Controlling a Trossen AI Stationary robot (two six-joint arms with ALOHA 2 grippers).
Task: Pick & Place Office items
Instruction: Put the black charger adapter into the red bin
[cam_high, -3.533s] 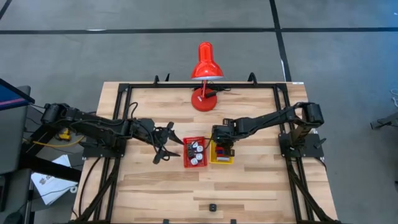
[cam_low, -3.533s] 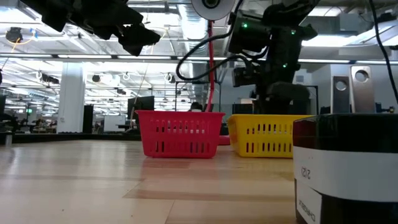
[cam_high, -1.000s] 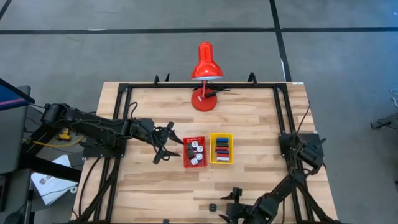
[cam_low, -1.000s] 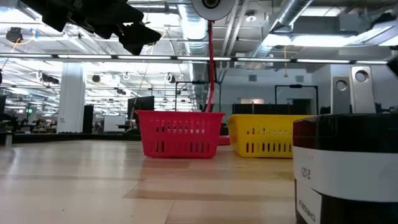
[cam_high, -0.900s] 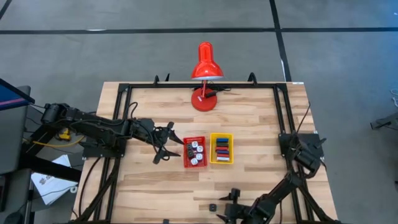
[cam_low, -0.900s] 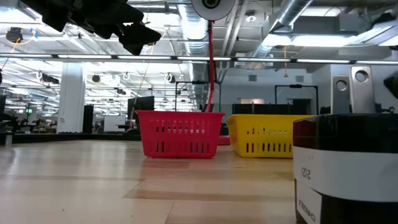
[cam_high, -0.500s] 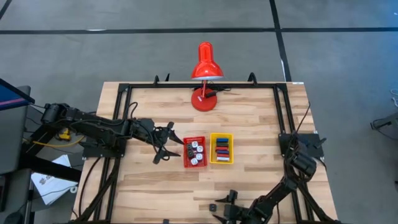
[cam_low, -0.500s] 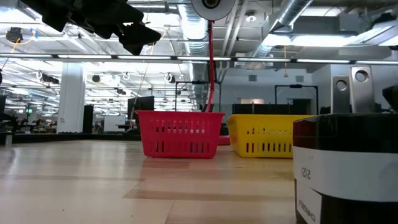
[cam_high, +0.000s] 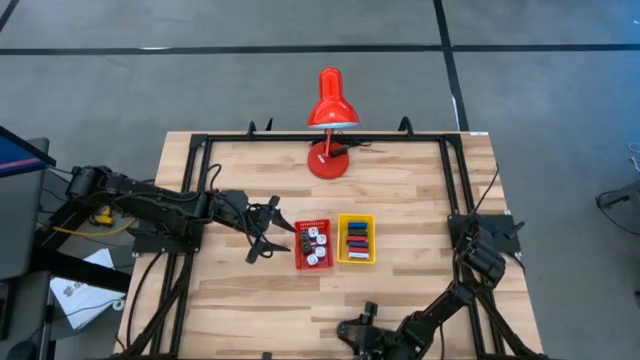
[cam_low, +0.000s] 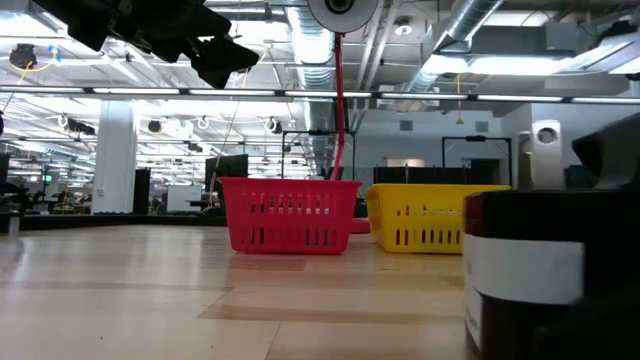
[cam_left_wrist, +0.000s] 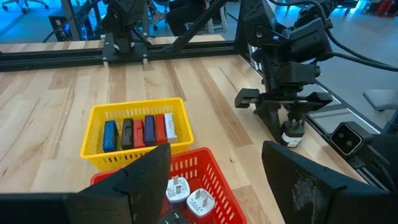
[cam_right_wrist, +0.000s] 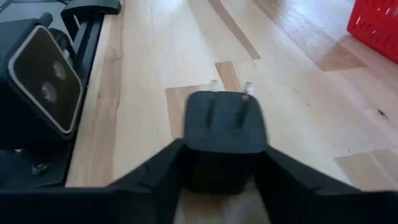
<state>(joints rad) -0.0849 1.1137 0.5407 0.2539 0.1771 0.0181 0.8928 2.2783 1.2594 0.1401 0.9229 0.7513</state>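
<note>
The right gripper is down at the table's near edge, with a small black plug sitting between its two dark fingers. The plug is a squat block with two metal prongs pointing away from the wrist, so its prong axis runs along the gripper's own reach, and the fingers flank its two side faces. They look pressed against it, though the blur leaves it unclear whether the grip is firm yet or the jaws are only just meeting the sides. From above, the plug shows as a small dark block at the right gripper's fingertips, and the arm is folded low, running back from the near edge toward its base on the right.

The coming move turns on where the plug has to go: the red basket and the yellow basket sit side by side at mid-table, well apart from the plug and farther from the near edge. The red one holds white plugs; the yellow one holds a row of flat red, blue and black pieces. By kind, the black plug likely belongs in the red basket, so the arm would need to lift and carry it inward.

The left gripper hovers just beside the red basket with its fingers partly spread and nothing between them.
</note>
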